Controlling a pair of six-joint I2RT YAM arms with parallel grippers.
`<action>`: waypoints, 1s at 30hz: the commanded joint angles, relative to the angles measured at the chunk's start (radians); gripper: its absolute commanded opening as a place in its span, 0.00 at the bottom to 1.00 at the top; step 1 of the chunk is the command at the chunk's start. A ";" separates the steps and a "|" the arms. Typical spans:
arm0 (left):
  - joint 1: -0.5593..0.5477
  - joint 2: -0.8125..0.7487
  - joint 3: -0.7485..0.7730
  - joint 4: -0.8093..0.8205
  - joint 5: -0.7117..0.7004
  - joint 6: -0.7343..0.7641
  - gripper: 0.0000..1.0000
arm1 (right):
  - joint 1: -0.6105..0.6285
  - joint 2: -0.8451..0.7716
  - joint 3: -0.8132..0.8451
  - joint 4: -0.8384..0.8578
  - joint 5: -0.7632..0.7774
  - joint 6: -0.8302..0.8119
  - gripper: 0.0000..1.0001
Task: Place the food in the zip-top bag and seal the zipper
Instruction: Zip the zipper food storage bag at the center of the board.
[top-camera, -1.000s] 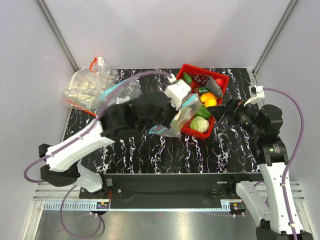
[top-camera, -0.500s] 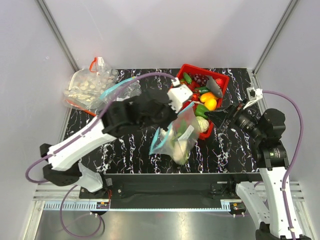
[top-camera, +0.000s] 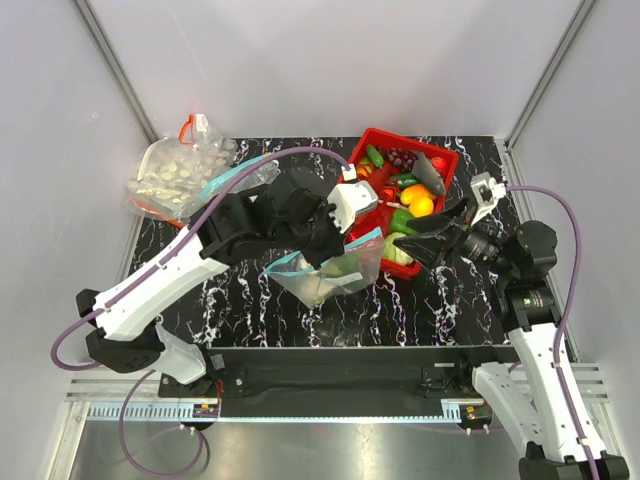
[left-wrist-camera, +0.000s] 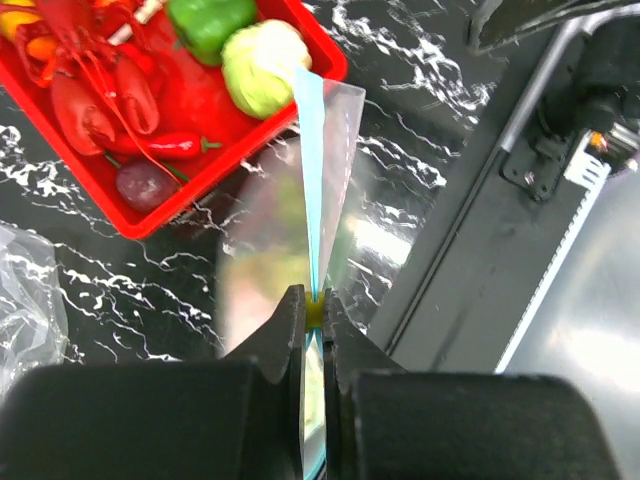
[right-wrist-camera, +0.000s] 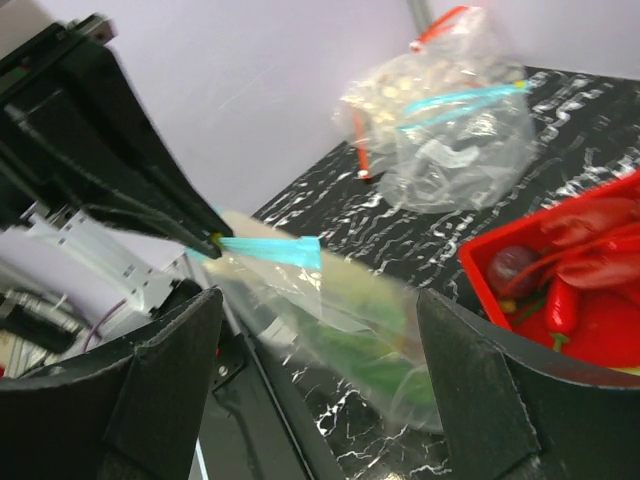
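Observation:
My left gripper is shut on the teal-blue zipper of the clear zip-top bag. It holds the bag well above the black marbled table, in front of the red basket. In the left wrist view the jaws pinch the zipper strip edge-on. Blurred green and whitish food shows inside the bag. My right gripper is open and empty, just right of the bag. In the right wrist view its fingers stand wide on either side of the bag and zipper.
The red basket holds yellow, red and green toy produce and a grey fish. A cabbage lies in its near corner. A bag with a red zipper and another clear bag with a teal strip lie at the back left.
My left gripper has carried the bag off the basket's front, down and to the left. The bag swung as it went. My right gripper has reached left toward the bag.

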 joint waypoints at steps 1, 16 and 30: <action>0.001 -0.009 0.080 -0.037 0.094 0.040 0.00 | 0.049 0.026 0.001 0.169 -0.099 -0.018 0.84; 0.001 -0.046 0.111 -0.085 0.161 0.112 0.00 | 0.350 0.241 0.147 0.042 -0.176 -0.319 0.63; 0.001 -0.097 0.076 -0.065 0.146 0.097 0.00 | 0.377 0.170 0.138 -0.049 -0.023 -0.305 0.00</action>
